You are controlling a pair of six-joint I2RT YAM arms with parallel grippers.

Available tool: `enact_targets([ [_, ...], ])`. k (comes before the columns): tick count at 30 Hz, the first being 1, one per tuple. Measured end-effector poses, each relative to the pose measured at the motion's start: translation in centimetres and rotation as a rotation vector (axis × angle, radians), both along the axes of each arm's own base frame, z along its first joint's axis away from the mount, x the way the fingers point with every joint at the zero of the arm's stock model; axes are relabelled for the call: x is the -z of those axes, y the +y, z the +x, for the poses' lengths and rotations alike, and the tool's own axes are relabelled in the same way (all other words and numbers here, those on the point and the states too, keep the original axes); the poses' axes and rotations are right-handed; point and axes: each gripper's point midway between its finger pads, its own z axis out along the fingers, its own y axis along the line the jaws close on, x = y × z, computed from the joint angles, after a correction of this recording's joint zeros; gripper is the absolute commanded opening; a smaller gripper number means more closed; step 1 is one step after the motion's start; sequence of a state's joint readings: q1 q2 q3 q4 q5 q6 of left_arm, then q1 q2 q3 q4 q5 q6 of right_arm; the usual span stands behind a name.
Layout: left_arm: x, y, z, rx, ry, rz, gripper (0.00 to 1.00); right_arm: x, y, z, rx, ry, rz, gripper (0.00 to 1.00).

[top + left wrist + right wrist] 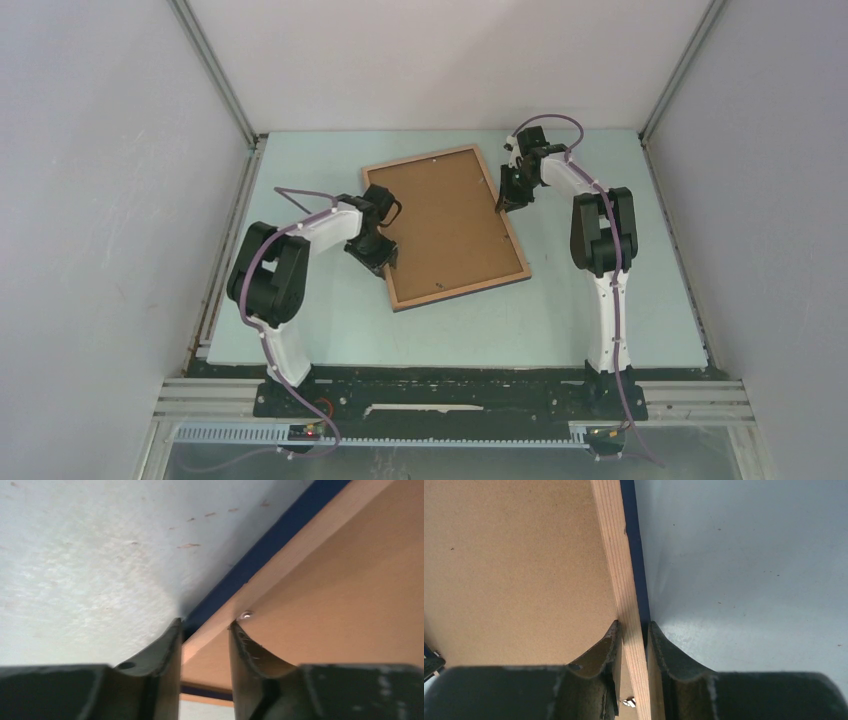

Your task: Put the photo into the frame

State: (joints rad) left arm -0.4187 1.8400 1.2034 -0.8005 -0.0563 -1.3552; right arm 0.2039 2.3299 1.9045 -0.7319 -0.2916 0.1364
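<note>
Plain grey-white walls (100,200) enclose a pale green tabletop (620,320), with aluminium rails (690,400) along its near edge.

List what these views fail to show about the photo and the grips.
- The photo: none of it shows, even in the wrist views; the frame, back up, may cover it.
- Left gripper: jaws straddle the frame's edge, but the left wrist view is too close to show contact.
- Top view: its jaws are too small to judge.

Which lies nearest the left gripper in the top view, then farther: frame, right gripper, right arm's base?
1. The frame: left edge between the left gripper's fingers.
2. The right gripper: across the frame, on its right edge.
3. The right arm's base: near edge, far right.
</note>
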Motion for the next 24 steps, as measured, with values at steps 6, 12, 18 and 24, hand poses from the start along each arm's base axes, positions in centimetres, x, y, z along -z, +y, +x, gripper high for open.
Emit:
enact_targets([
  [6, -0.1, 0.4, 0.1, 0.172, -0.019, 0.047, 0.02, 0.0, 0.0, 0.0, -0.001, 0.000, -0.001, 0.00],
  [12, -0.2, 0.3, 0.4, 0.426, -0.058, 0.073, 0.03, 0.0, 0.1, 0.0, -0.004, -0.001, -0.002, 0.00],
  [18, -0.4, 0.9, 1.1, 0.631, -0.164, 0.102, 0.63, 0.0, 0.1, 0.0, -0.005, -0.001, -0.002, 0.00],
  [24, -2.8, 1.7, 3.2, 0.705, -0.316, 0.149, 0.90, 0.0, 0.1, 0.0, -0.004, -0.001, -0.004, 0.00],
])
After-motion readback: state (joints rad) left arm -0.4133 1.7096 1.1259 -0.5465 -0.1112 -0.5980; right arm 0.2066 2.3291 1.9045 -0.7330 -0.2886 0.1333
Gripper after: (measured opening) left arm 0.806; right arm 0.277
